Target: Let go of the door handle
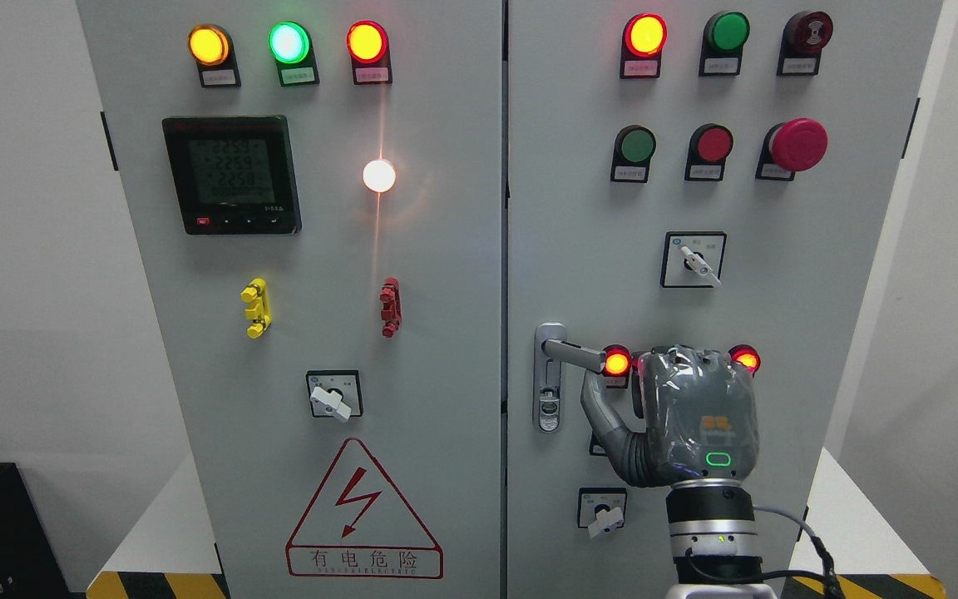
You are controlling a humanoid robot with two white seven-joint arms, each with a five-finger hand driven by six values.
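Head view takes in a tall grey metal electrical cabinet (pixel 446 249) with two doors. On the left door sit a row of three round lit lamps (pixel 288 43), a black digital meter (pixel 232 175), a small white glowing lamp (pixel 379 175), a yellow clip (pixel 255 308), a red clip (pixel 391 307) and a red triangular warning sign (pixel 362 512). On the right door, lamps and buttons include a big red mushroom stop button (pixel 797 145), with a white rotary selector switch (pixel 694 259) below it. Lower down is the grey metal door handle (pixel 570 353), its lever turned out to the right from a vertical lock plate (pixel 550 378). The right hand (pixel 678 416), grey with a black wrist, rises from the bottom edge right of the middle; its back faces the camera, and its thumb reaches up to the lever's end. Its other digits are hidden behind the palm, so whether it clamps the lever I cannot tell. No left hand shows. The step looks to be the letting go itself; next, the hand likely needs to loosen and draw back off the door, clear of the lit red lamp (pixel 616 363) beside the lever
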